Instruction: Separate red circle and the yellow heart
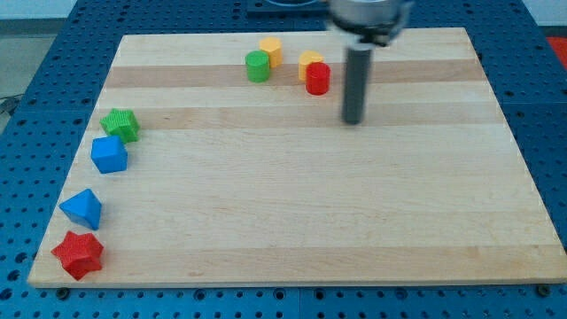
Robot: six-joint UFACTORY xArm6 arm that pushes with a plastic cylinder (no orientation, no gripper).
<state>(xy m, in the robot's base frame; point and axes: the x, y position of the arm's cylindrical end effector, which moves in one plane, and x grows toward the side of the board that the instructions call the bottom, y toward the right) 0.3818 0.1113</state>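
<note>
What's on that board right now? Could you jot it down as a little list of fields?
board: wooden
tip: right of and below the red circle, apart from it
red circle: near the top, touching the yellow heart
yellow heart: just behind it
also near the top: green circle, yellow block
left edge, top to bottom: green star, blue cube, blue triangle, red star

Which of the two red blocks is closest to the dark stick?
The round red circle block near the view's top, touching the yellow heart block, sits just left of my tip. The red star block lies far off at the bottom left corner.
</note>
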